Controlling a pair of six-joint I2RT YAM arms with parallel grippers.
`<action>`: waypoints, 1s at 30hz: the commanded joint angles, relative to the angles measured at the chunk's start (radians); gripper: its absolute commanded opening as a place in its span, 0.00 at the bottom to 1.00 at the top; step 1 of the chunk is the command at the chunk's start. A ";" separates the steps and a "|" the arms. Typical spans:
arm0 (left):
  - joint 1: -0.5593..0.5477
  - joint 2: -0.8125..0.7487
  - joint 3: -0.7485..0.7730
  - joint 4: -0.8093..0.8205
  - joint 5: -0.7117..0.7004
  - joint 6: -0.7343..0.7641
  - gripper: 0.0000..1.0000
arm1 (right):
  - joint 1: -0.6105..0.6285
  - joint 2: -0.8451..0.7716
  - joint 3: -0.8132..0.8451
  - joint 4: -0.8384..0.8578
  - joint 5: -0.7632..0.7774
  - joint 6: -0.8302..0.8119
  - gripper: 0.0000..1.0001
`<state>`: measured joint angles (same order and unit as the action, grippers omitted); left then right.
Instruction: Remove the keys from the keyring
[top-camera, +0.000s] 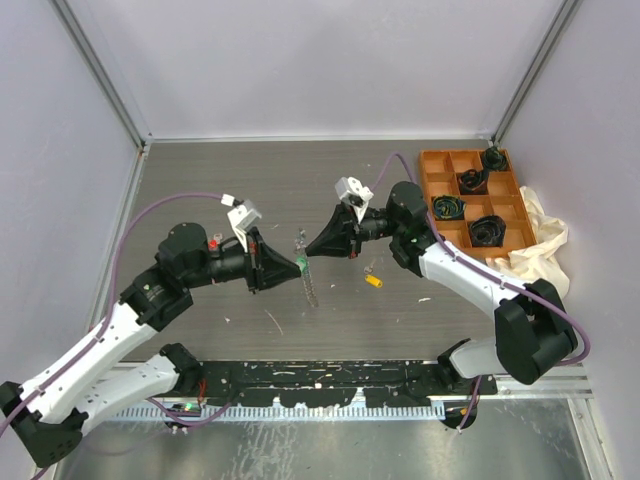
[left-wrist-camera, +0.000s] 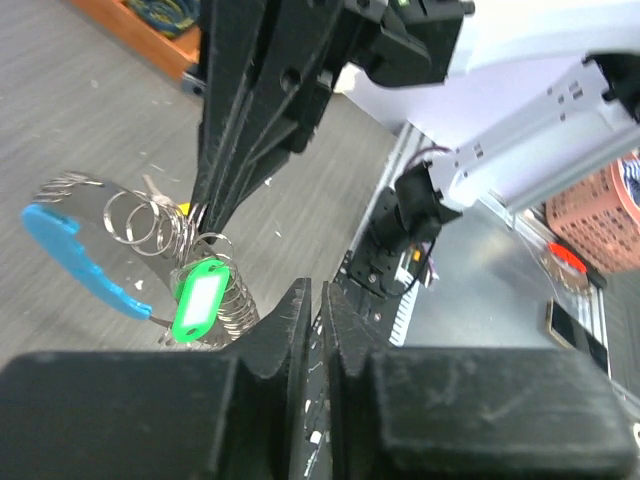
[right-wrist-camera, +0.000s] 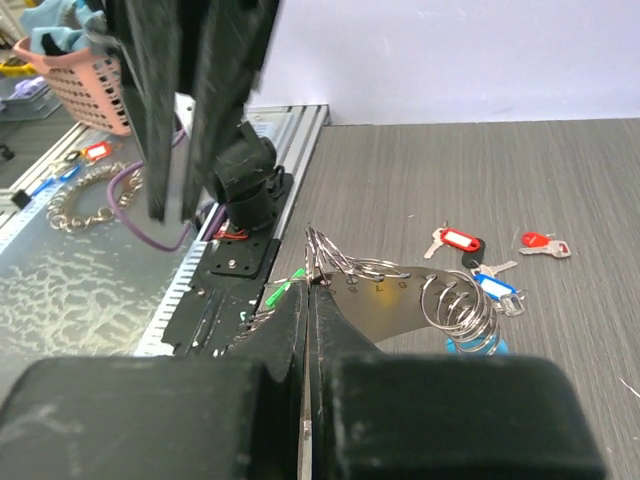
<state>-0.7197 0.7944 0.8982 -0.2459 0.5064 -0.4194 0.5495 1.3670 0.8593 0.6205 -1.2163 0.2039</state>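
The keyring (left-wrist-camera: 150, 215) is a curved silvery strip with several wire rings and a light-blue plastic end (left-wrist-camera: 60, 235). A green-tagged key (left-wrist-camera: 200, 298) hangs on its rings. My right gripper (right-wrist-camera: 312, 282) is shut on the strip's ringed end (right-wrist-camera: 330, 262) and holds it above the table. In the top view the keyring (top-camera: 309, 280) dangles between both grippers. My left gripper (left-wrist-camera: 320, 292) is shut with nothing seen between its pads, just beside the green tag. Loose keys lie on the table: a red-tagged one (right-wrist-camera: 455, 240), a red one (right-wrist-camera: 540, 242) and a blue-tagged one (right-wrist-camera: 495, 285).
An orange compartment tray (top-camera: 436, 182) with black items stands at the back right, with a cream cloth (top-camera: 540, 240) beside it. A small yellow piece (top-camera: 373, 281) lies right of the grippers. A black rail (top-camera: 320, 385) runs along the near edge.
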 joint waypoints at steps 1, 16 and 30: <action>0.004 -0.006 -0.077 0.226 0.130 0.013 0.14 | -0.002 -0.030 0.013 0.095 -0.088 -0.016 0.01; 0.005 0.023 -0.104 0.237 0.008 0.105 0.30 | -0.002 -0.014 0.014 0.173 -0.131 0.067 0.01; 0.008 0.037 -0.085 0.220 -0.090 0.069 0.34 | 0.001 -0.022 0.015 0.186 -0.125 0.104 0.01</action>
<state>-0.7174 0.8318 0.7940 -0.0868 0.4232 -0.3489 0.5495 1.3674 0.8585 0.7353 -1.3342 0.2932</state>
